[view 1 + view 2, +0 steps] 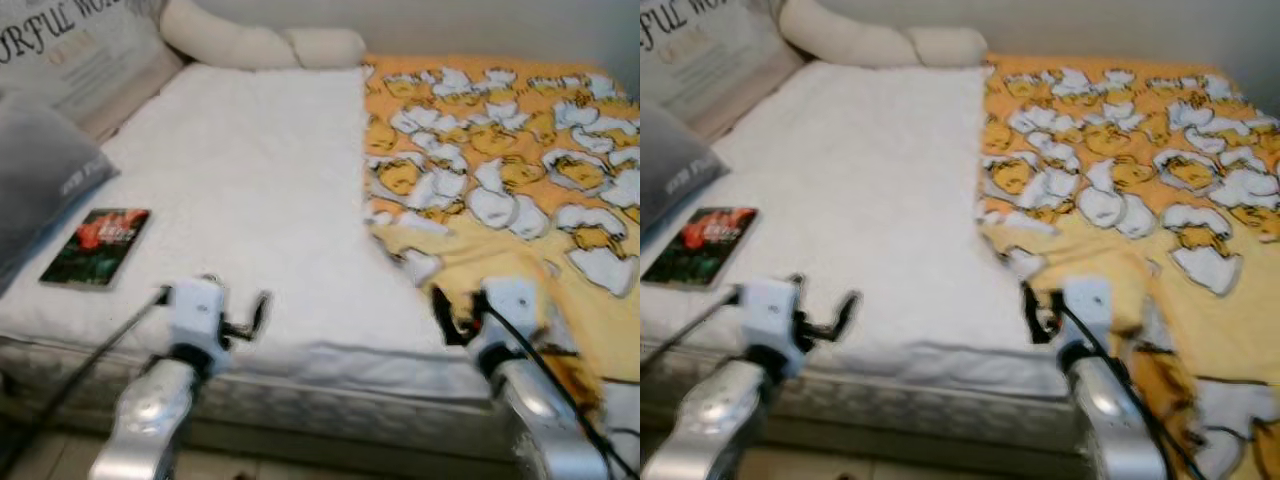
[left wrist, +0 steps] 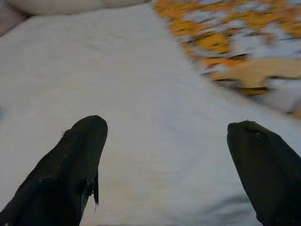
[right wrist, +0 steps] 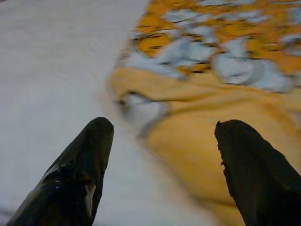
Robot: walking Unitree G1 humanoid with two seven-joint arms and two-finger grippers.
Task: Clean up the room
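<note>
Both sets of jaws stand wide apart and hold nothing. The left gripper [image 2: 164,165] hovers over bare white mattress cover, its two black fingers [image 2: 70,165] spread with only white fabric between them. The right gripper [image 3: 162,165] is equally spread, its fingers [image 3: 77,169] flanking the folded-back edge of the blanket [image 1: 500,170], near it but not visibly touching it. From the head views, both silver arms reach forward from the foot of the bed [image 1: 250,180], the left over the white half, the right at the near corner of the yellow half. The blanket, orange-yellow with a white cartoon print, covers only the robot's right half of the bed; its inner edge runs unevenly down the middle, with one corner turned over near the right gripper. Judgement: the blanket lies mostly flat on one side and needs straightening or folding, and the right gripper is likely poised to take that turned corner; the open stance fits a grasp not yet made. A book [image 1: 97,246] with a dark red cover lies flat on the white cover at the robot's left, well apart from both grippers, beside a grey pillow [image 1: 40,170]. A printed cushion [image 1: 90,50] and a cream bolster [image 1: 260,42] sit at the head end. The views are somewhat blurred, so fine contact cannot be confirmed.
</note>
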